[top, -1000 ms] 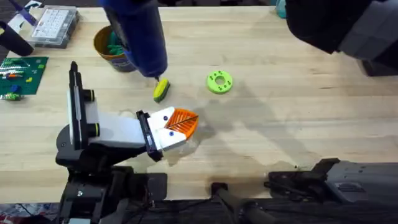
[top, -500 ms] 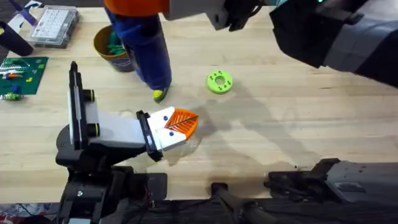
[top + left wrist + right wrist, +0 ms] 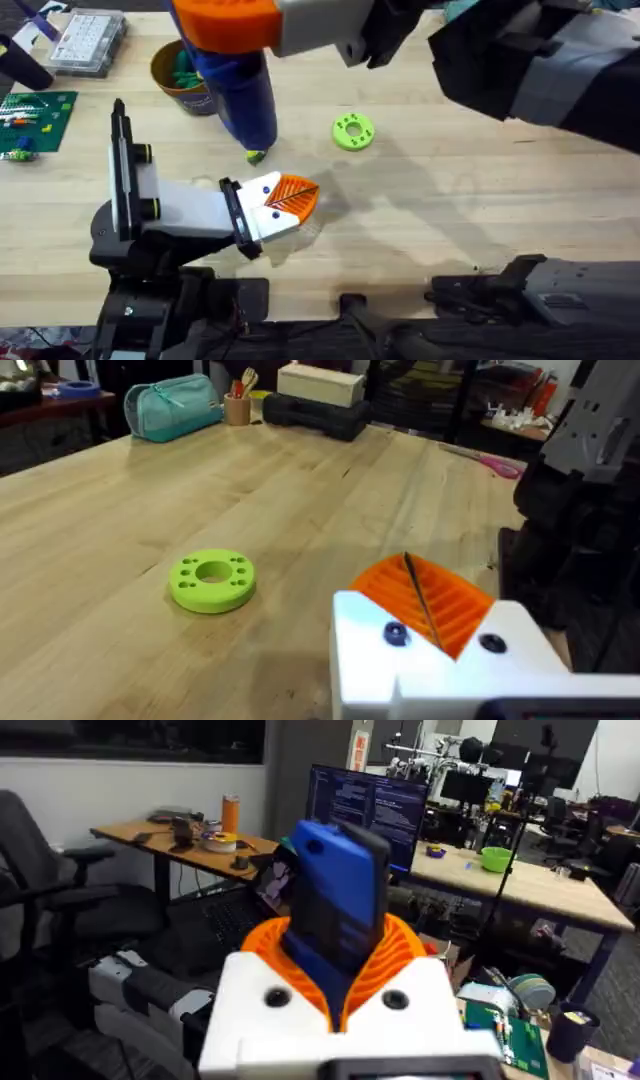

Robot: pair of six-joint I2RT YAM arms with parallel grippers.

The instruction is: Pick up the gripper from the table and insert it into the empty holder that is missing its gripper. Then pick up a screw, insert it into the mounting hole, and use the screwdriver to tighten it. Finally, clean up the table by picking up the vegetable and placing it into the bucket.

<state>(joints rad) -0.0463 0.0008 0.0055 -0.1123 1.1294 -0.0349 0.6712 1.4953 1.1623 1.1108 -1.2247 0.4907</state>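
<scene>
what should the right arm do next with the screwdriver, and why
Probably bring it to the screw in the left gripper's finger mount and tighten it. The right gripper is shut on the blue screwdriver, whose tip sits by the corn, short of the finger already mounted in the holder. The corn still needs moving to the bucket.

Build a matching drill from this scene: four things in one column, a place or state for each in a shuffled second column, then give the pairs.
Things:
1. screwdriver
2. gripper
3. green disc
4. bucket

Places or states:
A. lying alone on the bare table
B. seated in the holder
C. clamped upright in the right tool
D. standing at the table's far left side, green items inside

Pairs: 1-C, 2-B, 3-A, 4-D
</scene>
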